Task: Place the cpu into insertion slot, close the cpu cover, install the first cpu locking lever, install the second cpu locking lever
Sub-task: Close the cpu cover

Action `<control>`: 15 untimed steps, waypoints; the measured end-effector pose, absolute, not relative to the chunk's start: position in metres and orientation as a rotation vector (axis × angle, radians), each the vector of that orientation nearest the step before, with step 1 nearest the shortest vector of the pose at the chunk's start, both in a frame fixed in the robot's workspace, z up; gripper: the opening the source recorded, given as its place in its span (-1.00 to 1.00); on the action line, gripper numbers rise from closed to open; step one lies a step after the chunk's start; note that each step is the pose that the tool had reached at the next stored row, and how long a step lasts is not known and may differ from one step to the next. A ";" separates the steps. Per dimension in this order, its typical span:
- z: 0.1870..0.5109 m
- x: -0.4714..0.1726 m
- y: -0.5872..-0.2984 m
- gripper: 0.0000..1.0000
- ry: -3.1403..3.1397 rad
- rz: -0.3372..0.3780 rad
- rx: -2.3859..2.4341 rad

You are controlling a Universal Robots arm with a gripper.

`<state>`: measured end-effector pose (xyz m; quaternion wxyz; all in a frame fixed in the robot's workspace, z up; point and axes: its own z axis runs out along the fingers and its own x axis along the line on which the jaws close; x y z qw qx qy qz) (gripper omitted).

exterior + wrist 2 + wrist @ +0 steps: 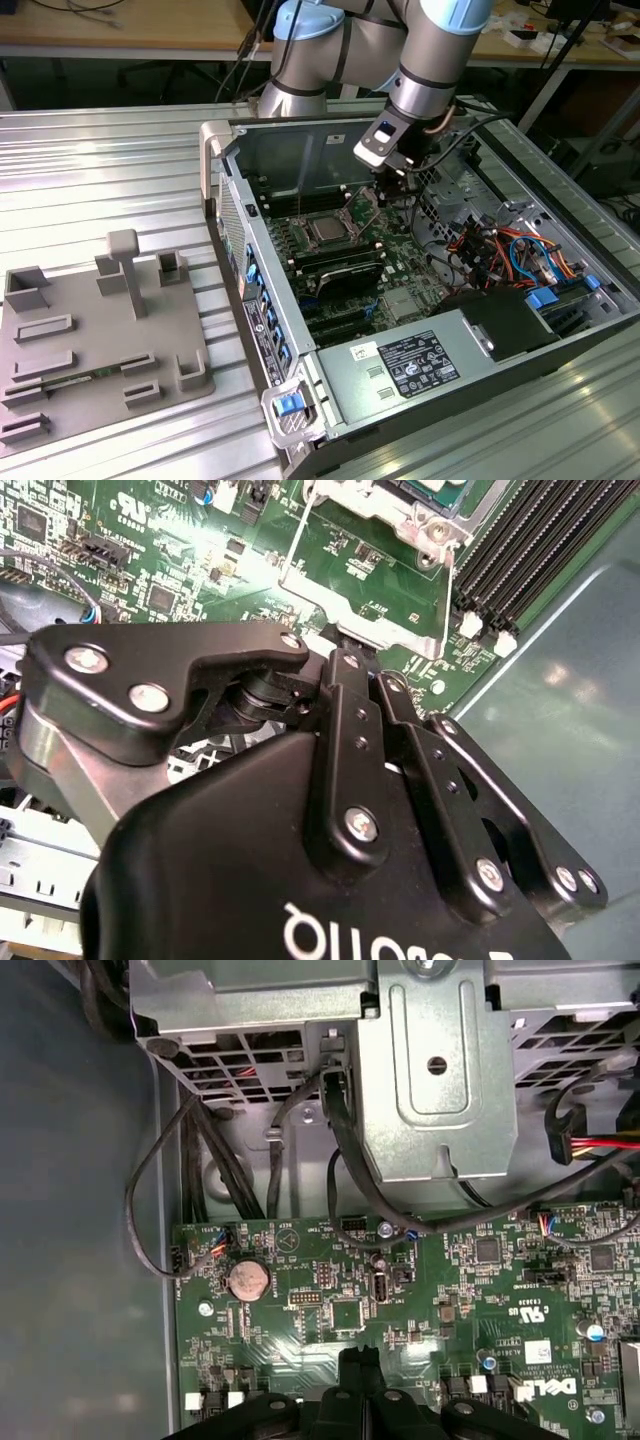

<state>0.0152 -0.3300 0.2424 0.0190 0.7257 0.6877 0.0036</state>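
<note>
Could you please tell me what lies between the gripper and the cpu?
In the exterior view, green motherboard lies between the gripper and the cpu.

The black gripper (398,185) is showing against a green motherboard (372,212); the cpu (326,230) is gleaming silver-grey, blue tabs (290,404) are dotting the grey case (345,410), and the silver surface (100,170) is running in ribbed stripes.
</note>
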 end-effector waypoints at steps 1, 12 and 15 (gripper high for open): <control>0.242 0.014 -0.330 -0.79 2.135 0.011 2.253; 0.242 -0.001 -0.330 -0.79 2.135 0.011 2.253; 0.242 -0.005 -0.330 -0.79 2.135 0.011 2.253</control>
